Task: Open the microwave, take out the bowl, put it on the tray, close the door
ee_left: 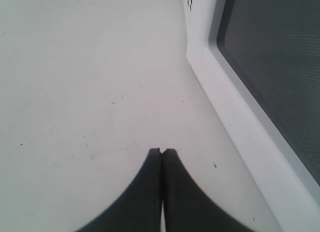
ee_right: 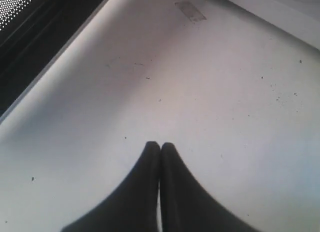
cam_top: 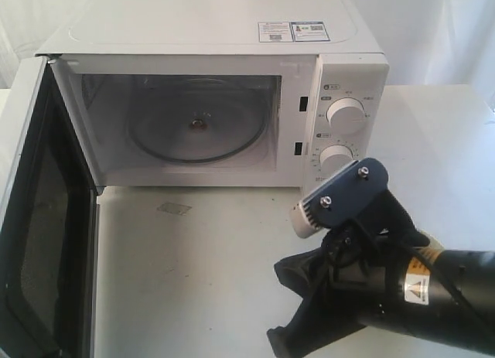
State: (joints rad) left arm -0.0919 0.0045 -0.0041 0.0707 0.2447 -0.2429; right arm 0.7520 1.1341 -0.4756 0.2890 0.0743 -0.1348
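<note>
The white microwave (cam_top: 216, 41) stands at the back of the table with its door (cam_top: 39, 234) swung wide open to the left. Inside, only the clear glass turntable plate (cam_top: 195, 126) shows; the cream-yellow bowl's rim peeks out from behind my right gripper, and the tray is out of view. My right gripper (cam_top: 280, 339) hangs shut and empty over the table in front of the control panel; its wrist view shows the gripper (ee_right: 160, 145) with both fingers pressed together. My left gripper (ee_left: 162, 152) is shut on nothing, low over the table beside the door's outer face (ee_left: 270, 56). It is hidden in the exterior view.
Two round knobs (cam_top: 346, 114) sit on the control panel. A small faint sticker (cam_top: 174, 209) lies on the white table (cam_top: 193, 281) in front of the cavity. The open door's inner face (ee_right: 30, 21) borders the right gripper's side.
</note>
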